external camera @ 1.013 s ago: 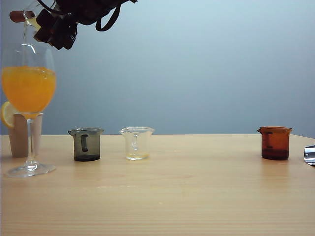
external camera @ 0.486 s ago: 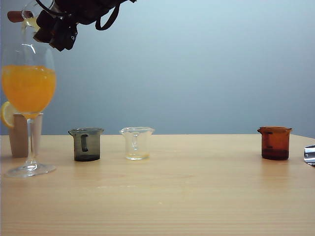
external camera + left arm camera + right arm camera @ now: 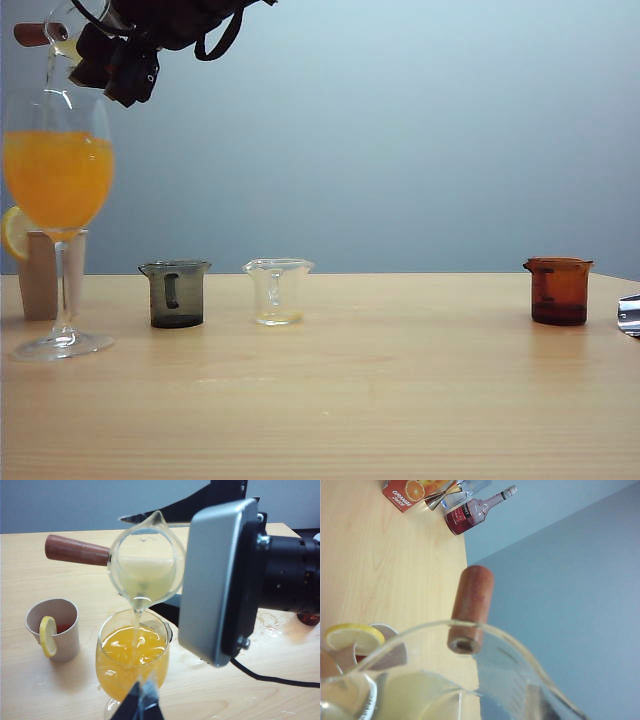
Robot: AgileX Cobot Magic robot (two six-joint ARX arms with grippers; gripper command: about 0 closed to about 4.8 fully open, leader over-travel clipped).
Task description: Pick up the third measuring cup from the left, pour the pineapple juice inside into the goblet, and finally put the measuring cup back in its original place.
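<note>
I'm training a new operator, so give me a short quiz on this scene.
1. True or false: juice streams from the tilted measuring cup into the goblet.
2. Which gripper holds that cup above the goblet: A left, B right?
3. How many measuring cups stand on the table right of the goblet?

Key: 1 true. 2 B, the right gripper; the left gripper hangs nearby, holding nothing visible. 3 three: grey cup, clear cup, brown cup.

Grey cup (image 3: 176, 293), clear cup (image 3: 278, 290) and amber cup (image 3: 558, 290) stand apart
</note>
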